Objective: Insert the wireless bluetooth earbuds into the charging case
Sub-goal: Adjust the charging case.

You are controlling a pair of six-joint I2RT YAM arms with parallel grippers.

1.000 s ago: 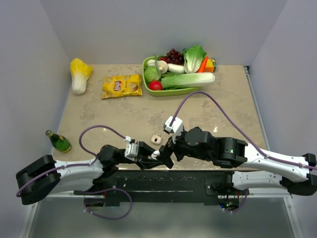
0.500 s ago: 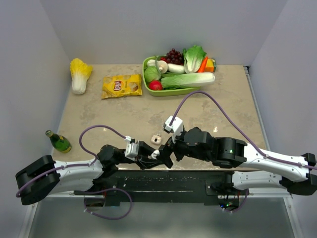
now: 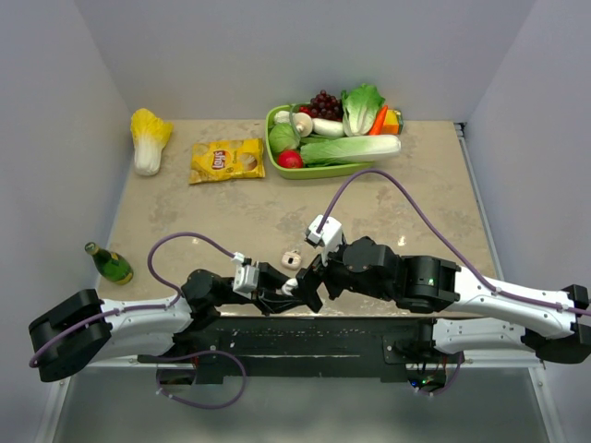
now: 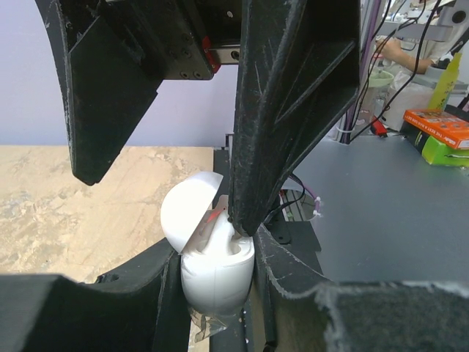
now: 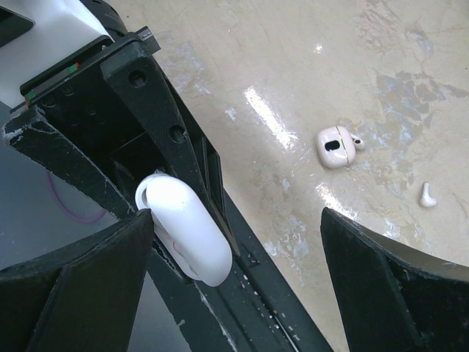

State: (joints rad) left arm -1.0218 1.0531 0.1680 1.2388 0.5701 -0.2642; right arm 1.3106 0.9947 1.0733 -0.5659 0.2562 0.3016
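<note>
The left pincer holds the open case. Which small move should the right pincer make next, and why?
Probably keep the right pincer at the case and press the earbud in with the tip of one of its jaws. Those jaws stand wide open and empty, while the left pincer grips the charging case with its lid open and an earbud already in the opening, so seating that earbud seems the step needed first.

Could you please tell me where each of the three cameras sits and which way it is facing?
Top external: above and behind the bases, looking down over the table; both arms show, left gripper and right gripper meeting near its near edge.
Left wrist: looks along its own fingers, shut on the charging case, at the right gripper's open fingers.
Right wrist: looks down between its own open fingers at the table and a loose earbud.
Shared: both wrist views show the charging case.
</note>
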